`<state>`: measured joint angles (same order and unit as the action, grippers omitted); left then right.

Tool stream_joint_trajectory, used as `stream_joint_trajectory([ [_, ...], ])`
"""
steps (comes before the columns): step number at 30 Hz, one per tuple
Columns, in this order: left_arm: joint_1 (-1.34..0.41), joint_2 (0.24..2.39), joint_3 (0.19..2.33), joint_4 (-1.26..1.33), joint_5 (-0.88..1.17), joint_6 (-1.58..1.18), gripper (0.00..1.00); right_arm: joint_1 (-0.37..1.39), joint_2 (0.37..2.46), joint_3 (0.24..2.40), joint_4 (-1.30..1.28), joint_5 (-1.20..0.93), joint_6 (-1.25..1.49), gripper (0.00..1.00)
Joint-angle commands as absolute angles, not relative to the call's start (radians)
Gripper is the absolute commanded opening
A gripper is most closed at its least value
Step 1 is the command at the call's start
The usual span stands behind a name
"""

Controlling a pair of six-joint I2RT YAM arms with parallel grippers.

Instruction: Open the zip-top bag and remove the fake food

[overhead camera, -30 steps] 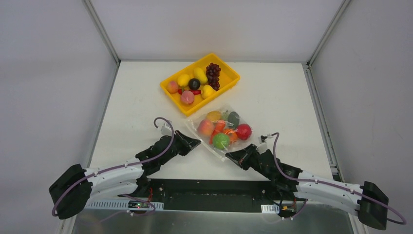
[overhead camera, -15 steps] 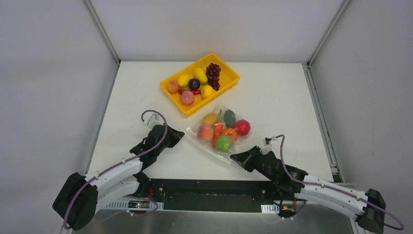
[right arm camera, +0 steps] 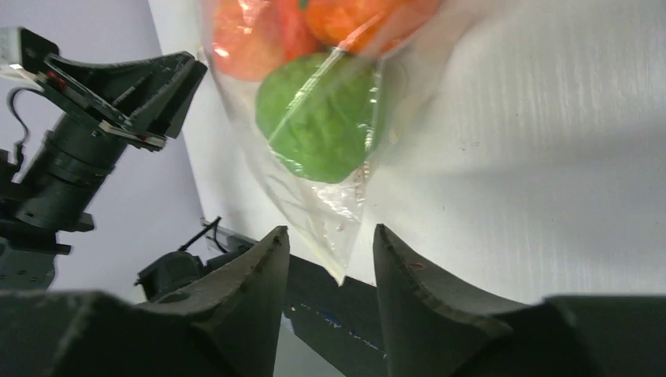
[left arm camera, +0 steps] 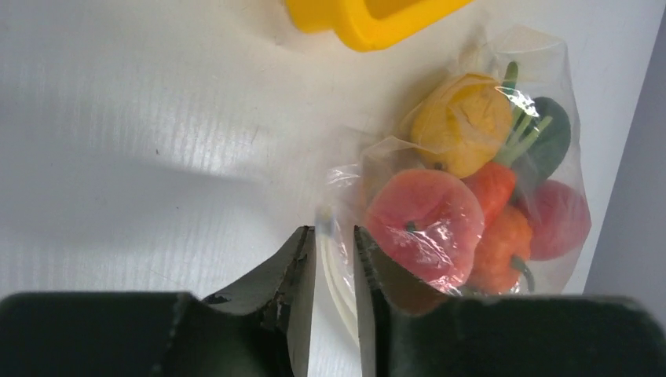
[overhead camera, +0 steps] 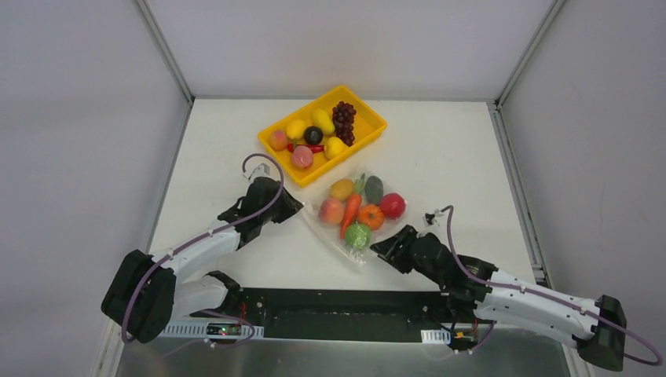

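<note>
The left gripper [left arm camera: 334,239] has its jaws drawn close with the white zip strip [left arm camera: 339,275] of the bag [overhead camera: 357,210] between them. It does not pinch that edge. The right gripper [right arm camera: 330,236] has its jaws spread, and the bag's near corner reaches into the gap without being held.

The bag lies flat on the white table [overhead camera: 448,149] between the two arms, with the toy food inside it: a peach [left arm camera: 424,224], a yellow fruit [left arm camera: 463,122], a carrot [left arm camera: 491,184], an orange [left arm camera: 503,247], a dark green piece [left arm camera: 554,141], a red ball [left arm camera: 561,220] and a green apple [right arm camera: 318,126]. Just beyond it sits a yellow tray [overhead camera: 369,119] holding other fruit.
</note>
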<state>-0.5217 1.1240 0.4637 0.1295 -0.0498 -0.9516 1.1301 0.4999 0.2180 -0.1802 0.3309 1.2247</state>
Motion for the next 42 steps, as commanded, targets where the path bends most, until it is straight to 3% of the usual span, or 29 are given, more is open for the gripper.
stream_joint_trajectory([
  [1, -0.514, 1.091, 0.544, 0.014, -0.030, -0.868, 0.32, 1.132, 0.603, 0.426, -0.360, 0.362, 1.091, 0.54],
  [5, -0.514, 0.978, 0.587, -0.162, -0.070, -0.818, 0.50, 1.132, 0.731, 0.616, -0.518, 0.380, 0.953, 0.69],
  [9, -0.514, 0.849, 0.650, -0.397, -0.141, -0.737, 0.61, 1.136, 0.905, 0.816, -0.638, 0.389, 0.787, 0.81],
  [16, -0.514, 0.580, 0.759, -0.682, -0.256, -0.611, 0.76, 1.187, 1.224, 1.091, -0.794, 0.447, 0.587, 0.90],
  [19, -0.515, 0.470, 0.783, -0.750, -0.300, -0.558, 0.99, 1.258, 1.343, 1.188, -0.833, 0.530, 0.532, 0.91],
  [26, -0.514, 0.260, 0.724, -0.789, -0.389, -0.476, 0.99, 1.389, 1.696, 1.478, -0.978, 0.691, 0.410, 0.91],
  [32, -0.514, 0.187, 0.710, -0.808, -0.434, -0.488, 0.99, 1.413, 1.963, 1.650, -1.125, 0.784, 0.387, 0.77],
  [42, -0.514, 0.153, 0.705, -0.801, -0.456, -0.490, 0.99, 1.416, 2.095, 1.711, -1.158, 0.919, 0.382, 0.59],
])
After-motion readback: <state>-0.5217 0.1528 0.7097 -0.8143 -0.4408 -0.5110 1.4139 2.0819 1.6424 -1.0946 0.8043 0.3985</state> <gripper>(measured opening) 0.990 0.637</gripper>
